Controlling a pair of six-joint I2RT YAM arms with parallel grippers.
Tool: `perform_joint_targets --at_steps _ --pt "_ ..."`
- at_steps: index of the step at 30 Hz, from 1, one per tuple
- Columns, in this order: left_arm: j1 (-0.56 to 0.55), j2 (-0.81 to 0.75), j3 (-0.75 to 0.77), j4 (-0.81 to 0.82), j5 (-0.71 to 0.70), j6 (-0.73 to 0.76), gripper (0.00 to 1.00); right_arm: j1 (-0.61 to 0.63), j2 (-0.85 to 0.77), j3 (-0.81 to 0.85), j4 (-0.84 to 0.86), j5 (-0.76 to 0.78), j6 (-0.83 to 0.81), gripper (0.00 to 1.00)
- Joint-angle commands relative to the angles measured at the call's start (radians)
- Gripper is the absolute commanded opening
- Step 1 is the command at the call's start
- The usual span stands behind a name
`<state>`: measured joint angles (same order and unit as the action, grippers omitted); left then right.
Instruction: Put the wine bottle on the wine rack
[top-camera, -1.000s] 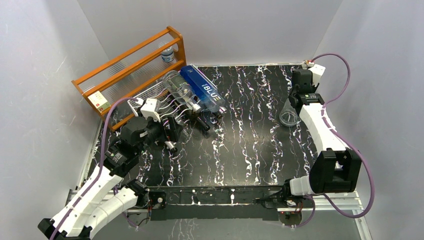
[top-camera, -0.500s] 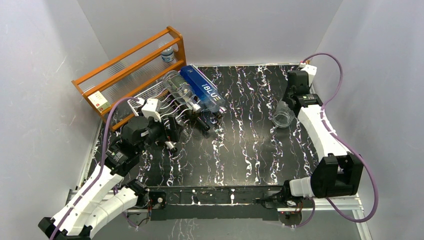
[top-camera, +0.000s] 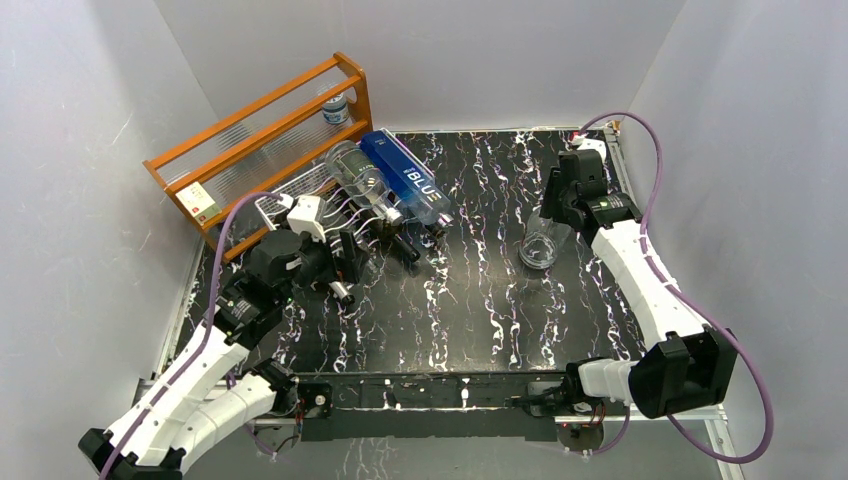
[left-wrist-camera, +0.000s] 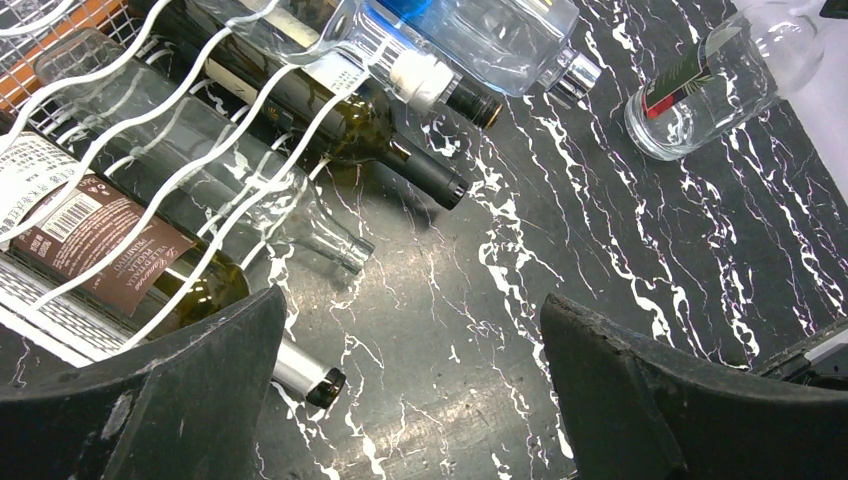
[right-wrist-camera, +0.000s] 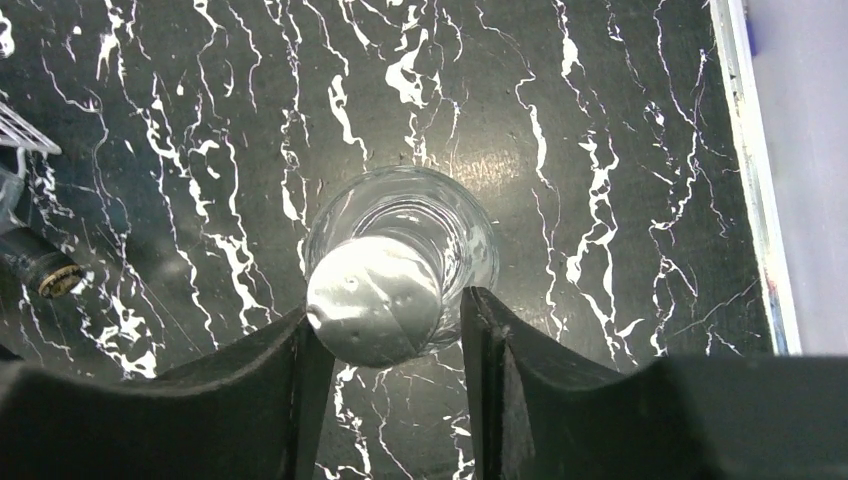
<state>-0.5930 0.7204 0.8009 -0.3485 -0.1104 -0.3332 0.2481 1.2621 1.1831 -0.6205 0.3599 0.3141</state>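
Note:
The wine bottle (top-camera: 540, 247) is clear glass with a silver cap and stands on the black marbled table, right of centre. The left wrist view shows it far off (left-wrist-camera: 700, 90) with a red-and-green label. My right gripper (top-camera: 557, 205) is over its top. In the right wrist view the right gripper (right-wrist-camera: 388, 310) has its jaws slightly apart round the cap: the left finger touches it and a narrow gap shows at the right finger (right-wrist-camera: 485, 340). The wine rack (top-camera: 290, 195), of white wire, holds several lying bottles at far left. My left gripper (left-wrist-camera: 410, 300) hangs wide open and empty before the rack (left-wrist-camera: 150, 150).
An orange wooden shelf frame (top-camera: 260, 125) stands behind the rack with a small bottle (top-camera: 337, 105) in it. A blue bottle (top-camera: 405, 180) and a large clear one (top-camera: 355, 170) lie at the rack's right end. A brown-labelled bottle (left-wrist-camera: 110, 250) lies beside my left finger. The table's right rim (right-wrist-camera: 745, 150) is close.
My right arm has swung left, bringing the clear bottle from near the right edge toward the middle. Its jaws have loosened around the cap. The left arm has barely moved.

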Motion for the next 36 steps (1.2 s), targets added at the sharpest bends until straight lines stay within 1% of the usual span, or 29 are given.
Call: perform_joint_targets --at_steps 1,5,8,11,15,18,22,24,28,32,36 --pt "-0.001 0.007 0.029 0.014 0.018 0.0 0.98 -0.004 -0.008 0.021 0.031 0.013 0.0 0.61" --pt "-0.001 0.001 0.02 0.017 0.018 -0.004 0.98 -0.004 0.02 0.051 0.023 0.014 -0.014 0.64" --pt "-0.001 -0.002 0.015 0.019 0.016 -0.004 0.98 -0.004 0.037 0.064 0.022 -0.002 -0.022 0.64" --pt "-0.001 -0.004 0.012 0.019 0.012 0.0 0.98 -0.005 0.05 0.071 0.024 -0.01 -0.035 0.61" --pt "-0.001 -0.004 0.011 0.016 0.01 0.009 0.98 0.007 0.057 0.047 0.044 0.027 -0.065 0.49" --pt "-0.002 -0.005 0.011 0.015 0.006 0.013 0.98 0.017 0.046 0.021 0.06 0.067 -0.072 0.43" --pt "-0.001 -0.007 0.008 0.013 0.006 0.014 0.98 0.028 0.033 0.022 0.055 0.065 -0.082 0.27" --pt "-0.001 -0.009 0.006 0.013 0.006 0.013 0.98 0.044 0.023 0.025 0.049 0.024 -0.09 0.2" --pt "-0.001 -0.006 0.0 0.017 0.006 0.001 0.98 0.086 -0.001 0.037 -0.006 -0.069 -0.078 0.12" --pt "-0.001 0.008 -0.007 0.037 0.017 -0.011 0.98 0.098 -0.042 0.048 -0.079 -0.177 -0.057 0.05" --pt "-0.001 0.03 -0.005 0.06 0.032 -0.03 0.98 0.099 -0.108 0.038 -0.108 -0.344 -0.032 0.0"
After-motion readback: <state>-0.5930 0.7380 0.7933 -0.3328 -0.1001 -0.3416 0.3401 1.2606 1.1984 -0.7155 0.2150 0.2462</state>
